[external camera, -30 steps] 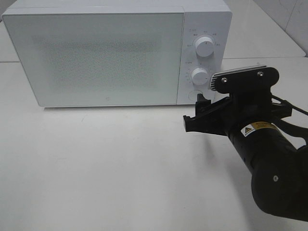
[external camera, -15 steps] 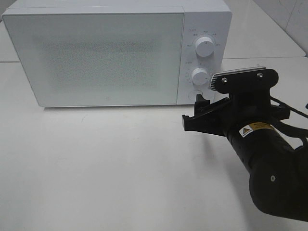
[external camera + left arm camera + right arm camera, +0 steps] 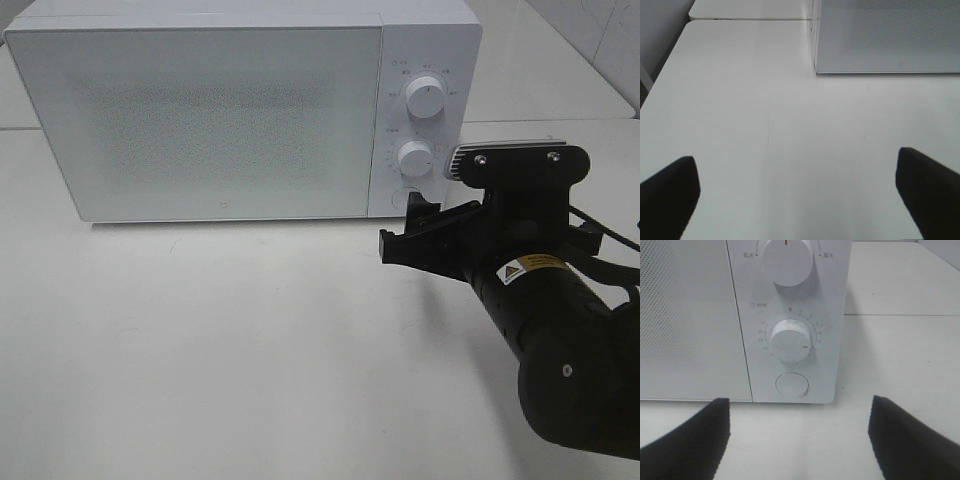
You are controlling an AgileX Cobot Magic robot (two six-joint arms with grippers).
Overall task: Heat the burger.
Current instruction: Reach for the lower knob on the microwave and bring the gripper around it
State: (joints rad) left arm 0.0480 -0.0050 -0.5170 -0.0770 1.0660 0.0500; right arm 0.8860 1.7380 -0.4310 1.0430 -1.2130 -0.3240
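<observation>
The burger is out of view in every frame. A white microwave (image 3: 200, 120) stands at the back of the table with its frosted door shut. My right gripper (image 3: 408, 228) hovers open just in front of the microwave's control panel, level with the round button (image 3: 404, 198) under the lower knob (image 3: 415, 157). In the right wrist view the gripper (image 3: 797, 437) frames that button (image 3: 792, 385) and the timer knob (image 3: 790, 340), with nothing between the fingers. My left gripper (image 3: 797, 192) is open over bare table, near the microwave's left front corner (image 3: 815, 70).
An upper knob (image 3: 425, 98) sits above the timer knob. The white table (image 3: 250, 340) stretches in front of the microwave. The right arm's black body (image 3: 570, 370) fills the lower right. The table's left edge (image 3: 662, 65) shows in the left wrist view.
The right wrist has rolled a little, so its camera bracket sits level and slightly further right. The gripper tips have hardly moved. The microwave is unchanged.
</observation>
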